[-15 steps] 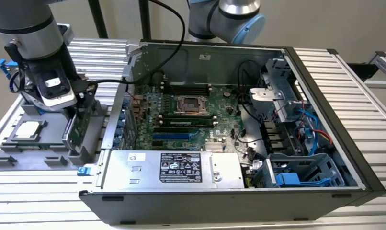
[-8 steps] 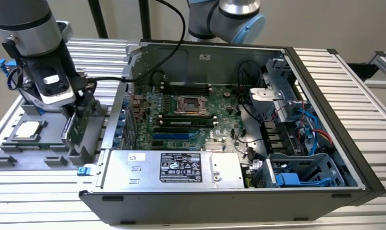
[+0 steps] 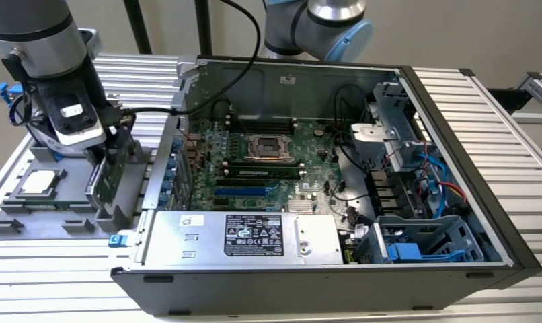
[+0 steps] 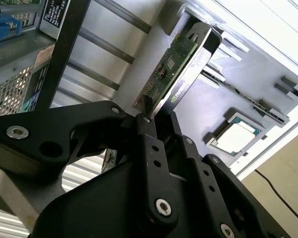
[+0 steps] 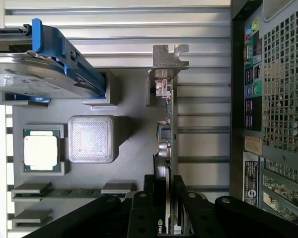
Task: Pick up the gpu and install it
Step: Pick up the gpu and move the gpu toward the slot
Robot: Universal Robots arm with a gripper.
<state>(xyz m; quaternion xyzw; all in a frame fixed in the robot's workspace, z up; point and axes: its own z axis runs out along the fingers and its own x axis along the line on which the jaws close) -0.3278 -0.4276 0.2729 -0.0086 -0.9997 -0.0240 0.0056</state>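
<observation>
Arm [image 3: 37, 33] is held vertical, wrist down, on the exterior view's left of the open computer case [image 3: 450, 168]. Gripper [image 3: 112, 148] jaws are clamped on the gpu [image 3: 101, 182], stood on edge in the grey tray [image 3: 37, 225] just beside the case's wall.

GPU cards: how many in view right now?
1. The gpu stands on edge in the grey tray beside the case, gripper shut on it. Others could be hidden inside the case.
</observation>
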